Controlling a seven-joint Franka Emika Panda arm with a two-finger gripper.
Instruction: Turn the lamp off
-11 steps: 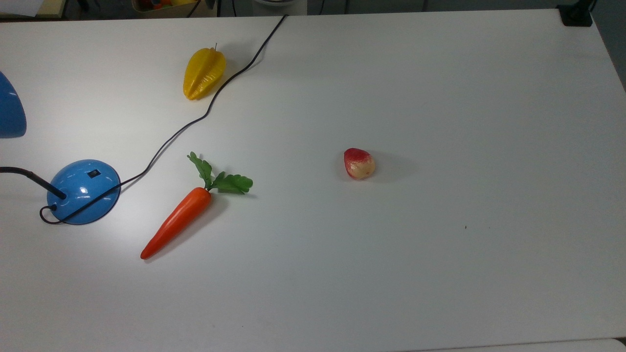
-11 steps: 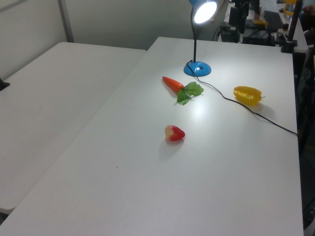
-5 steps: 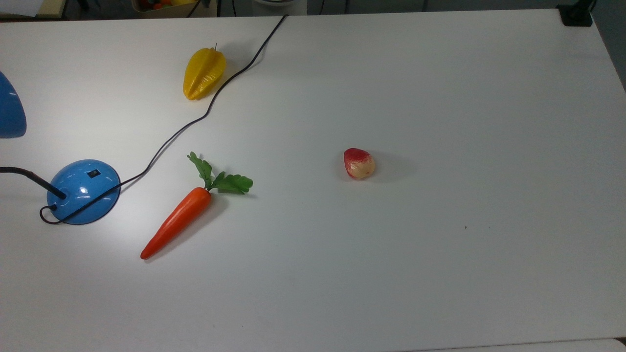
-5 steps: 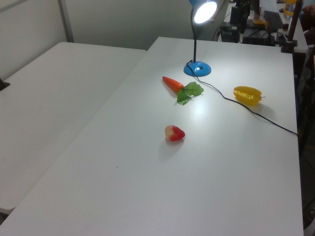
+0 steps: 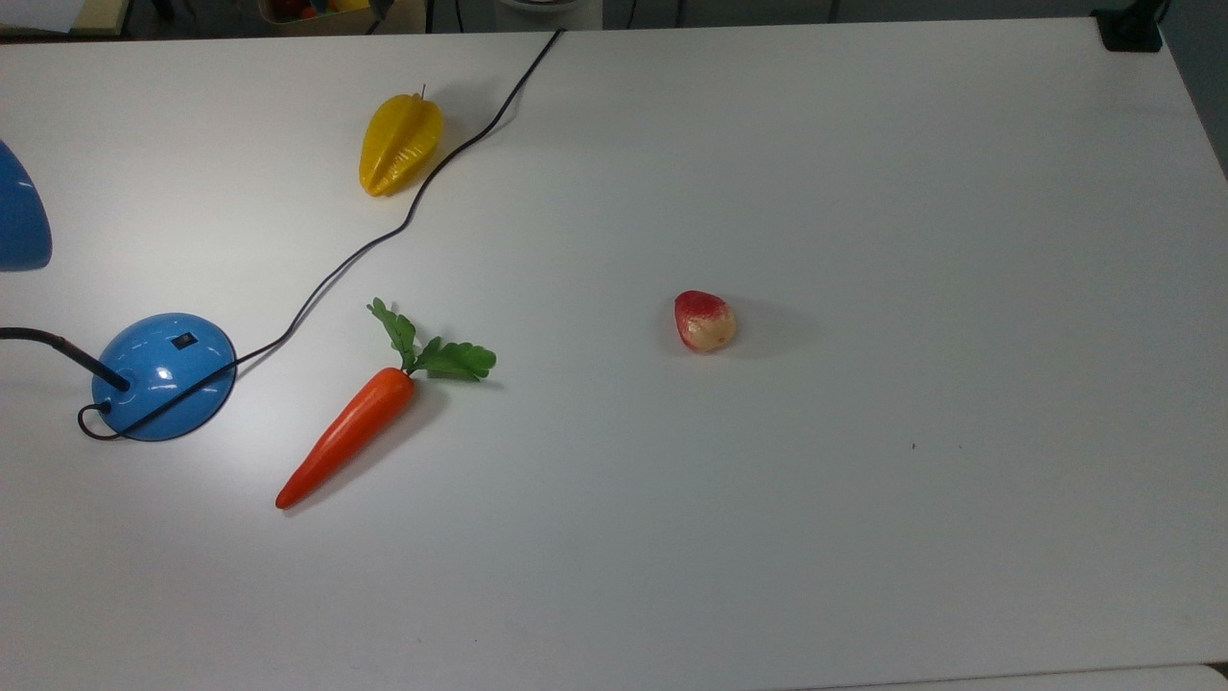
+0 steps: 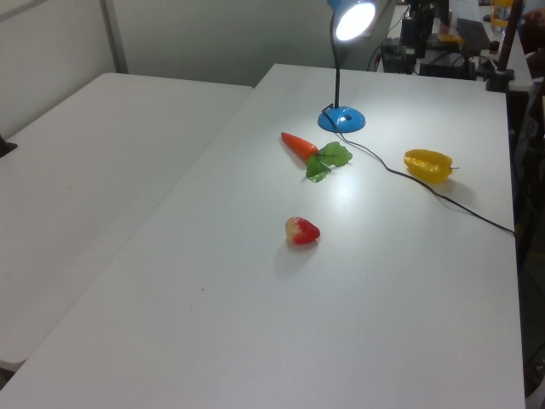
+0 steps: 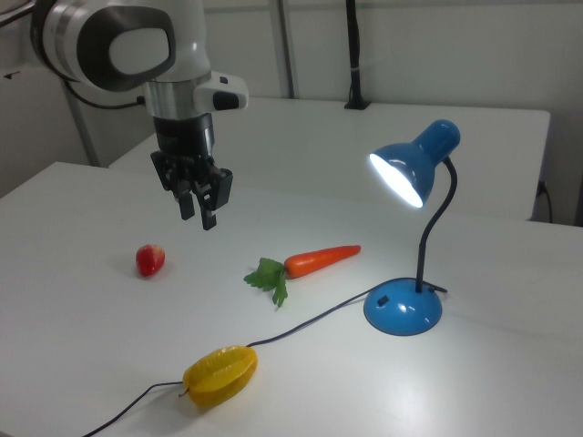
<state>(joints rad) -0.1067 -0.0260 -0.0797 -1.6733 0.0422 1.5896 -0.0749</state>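
Hanging above the table (image 7: pixel 73 200), my gripper (image 7: pixel 199 208) has its fingers slightly apart and holds nothing. I see the lamp (image 7: pixel 404 312) well off toward the right view's right, lit, its blue base on the table past the carrot (image 7: pixel 314 261). Its switch (image 5: pixel 184 339) sits on the base's dome. The strawberry (image 7: pixel 149 259) lies below the gripper, toward the right view's left; the starfruit (image 7: pixel 219 374) rests beside the cord (image 5: pixel 413 206).
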